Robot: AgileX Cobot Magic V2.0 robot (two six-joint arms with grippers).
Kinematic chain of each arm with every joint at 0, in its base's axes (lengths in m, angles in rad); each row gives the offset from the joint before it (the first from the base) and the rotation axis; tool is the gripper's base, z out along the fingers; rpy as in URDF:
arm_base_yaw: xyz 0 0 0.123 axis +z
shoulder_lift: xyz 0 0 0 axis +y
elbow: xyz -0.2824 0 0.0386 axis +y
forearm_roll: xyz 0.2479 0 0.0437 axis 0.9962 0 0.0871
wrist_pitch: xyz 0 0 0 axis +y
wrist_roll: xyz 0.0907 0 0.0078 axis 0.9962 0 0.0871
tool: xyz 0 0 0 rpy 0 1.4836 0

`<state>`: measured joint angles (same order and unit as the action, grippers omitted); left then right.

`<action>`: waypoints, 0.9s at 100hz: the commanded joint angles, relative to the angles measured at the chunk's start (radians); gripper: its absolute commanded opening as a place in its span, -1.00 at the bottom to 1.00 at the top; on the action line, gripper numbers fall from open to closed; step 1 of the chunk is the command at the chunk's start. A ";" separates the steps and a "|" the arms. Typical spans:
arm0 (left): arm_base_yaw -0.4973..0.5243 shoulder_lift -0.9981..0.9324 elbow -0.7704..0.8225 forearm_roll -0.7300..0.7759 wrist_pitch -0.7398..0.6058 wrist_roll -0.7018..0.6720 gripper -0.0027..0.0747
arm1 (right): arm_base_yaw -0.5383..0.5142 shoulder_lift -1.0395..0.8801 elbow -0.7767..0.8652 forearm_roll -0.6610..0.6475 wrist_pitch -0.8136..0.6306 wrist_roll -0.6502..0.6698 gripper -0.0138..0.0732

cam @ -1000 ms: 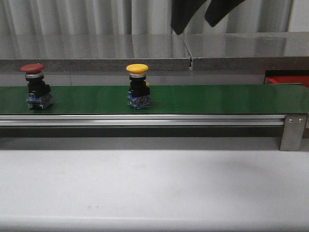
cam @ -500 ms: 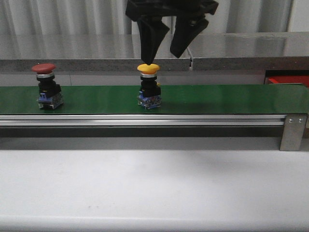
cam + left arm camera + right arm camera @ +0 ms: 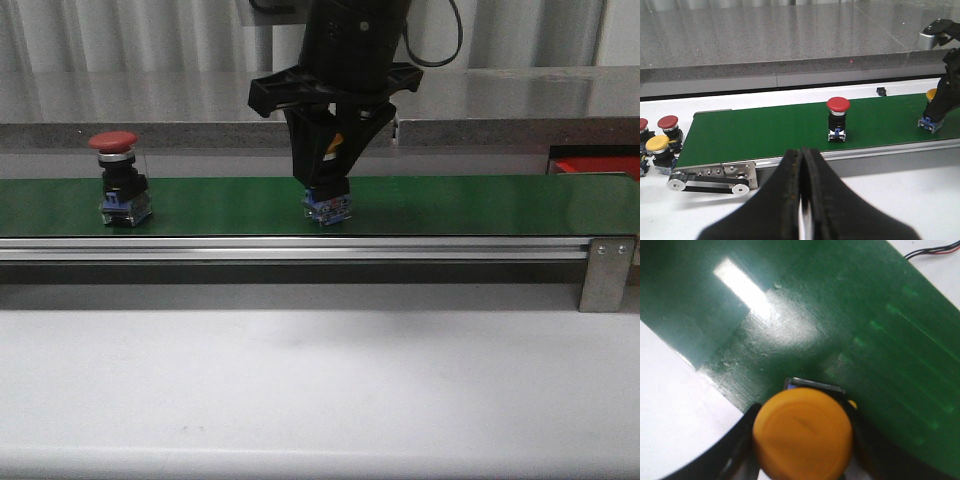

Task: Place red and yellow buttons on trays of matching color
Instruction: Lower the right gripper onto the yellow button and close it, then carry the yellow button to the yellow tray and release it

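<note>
Straddling the yellow button (image 3: 802, 432), the right tool (image 3: 327, 185) has its fingers (image 3: 305, 150) either side of the cap, w/ the button's body between them and its blue base (image 3: 327, 208) on the green belt (image 3: 480, 205). In the right wrist view the fingers sit close against the cap's sides; you cannot tell whether they are clamped or just short of contact. Button's long axis is upright, in line w/ the tool's approach from above, so the coming lift is, in my judgement, straight up once grip is confirmed.

Left tool (image 3: 801, 200): fingers pressed together, nothing held, parked over the white table (image 3: 320, 390) on the near side of the belt. The red button (image 3: 124, 180) stands upright on the belt, well apart from the yellow one, toward the robot's left; your left arm is the nearer for it.

Containers: a red edge (image 3: 600, 167), possibly a tray, shows beyond the belt's right end; contents not visible. No yellow tray in view. Spare red & yellow buttons (image 3: 660, 142) stand off the belt's far-left end.
</note>
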<state>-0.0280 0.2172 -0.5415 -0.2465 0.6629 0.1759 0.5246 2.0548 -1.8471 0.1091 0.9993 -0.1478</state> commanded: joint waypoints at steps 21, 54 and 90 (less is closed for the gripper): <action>-0.006 0.014 -0.025 -0.019 -0.078 -0.005 -0.98 | -0.005 -0.088 -0.025 0.002 -0.050 0.003 -0.47; -0.006 0.014 -0.025 -0.019 -0.078 -0.005 -0.98 | -0.052 -0.246 0.108 0.002 -0.094 0.026 -0.47; -0.006 0.014 -0.025 -0.019 -0.078 -0.005 -0.98 | -0.246 -0.481 0.336 0.002 -0.144 0.065 -0.47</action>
<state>-0.0280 0.2172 -0.5415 -0.2465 0.6629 0.1759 0.3397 1.6808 -1.5381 0.1129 0.9175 -0.0875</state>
